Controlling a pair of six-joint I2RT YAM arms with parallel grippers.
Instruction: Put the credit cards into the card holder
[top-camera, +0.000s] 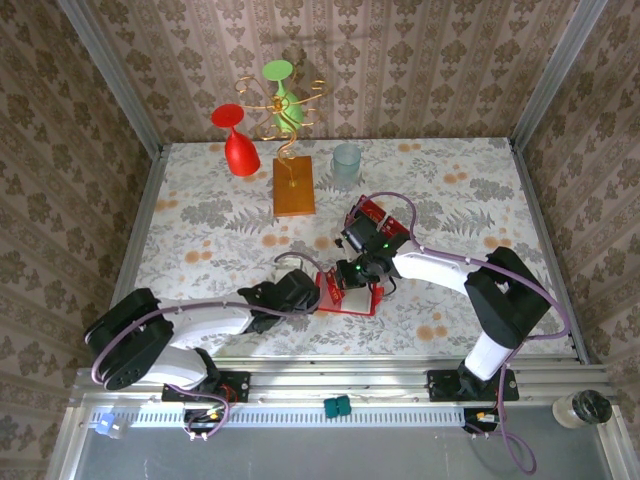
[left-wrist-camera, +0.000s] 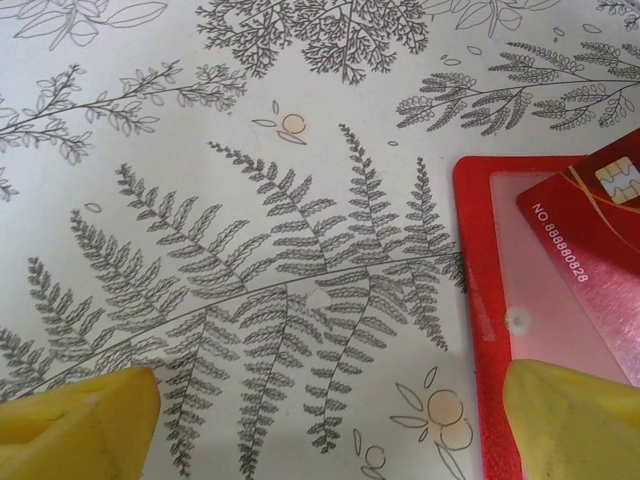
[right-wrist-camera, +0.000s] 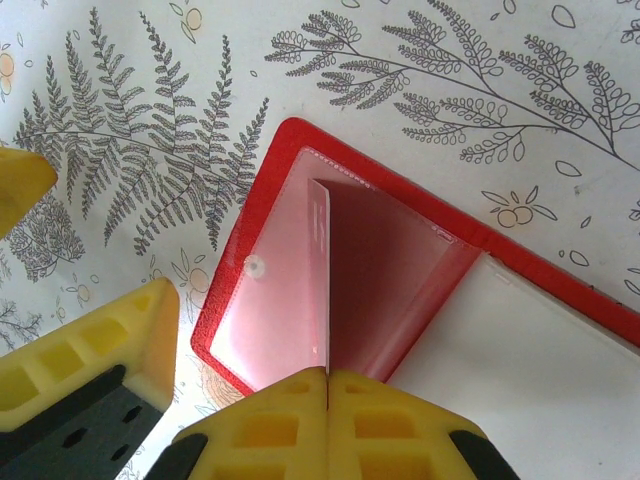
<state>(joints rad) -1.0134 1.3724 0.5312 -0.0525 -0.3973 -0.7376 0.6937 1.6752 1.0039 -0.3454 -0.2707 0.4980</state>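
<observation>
— Reading anything on it from where you stand?
— Yes. The flat red plastic credit card (left-wrist-camera: 585, 270) carries pale print, "NO.888880328" as best I can make out, and a pale chip near one corner.
— Where is it?
— Tilted over the small glossy red folding card holder (left-wrist-camera: 470, 300), which lies open on the fern-printed table (left-wrist-camera: 250, 200) between the two arms. The card's low edge meets the holder's clear pocket; whether it lies under the plastic I cannot tell.
— And the claws?
— The right gripper (right-wrist-camera: 327, 385) has its yellow fingers pressed together on the card's upper edge. The left gripper (left-wrist-camera: 325, 430) stands wide apart, gripping nothing, one fingertip (left-wrist-camera: 575, 420) over the holder's edge, the other over bare table.
— Anything else?
— Farther back, a clear plastic cup (top-camera: 346, 165) stands beside an orange wooden block (top-camera: 293, 187).
</observation>
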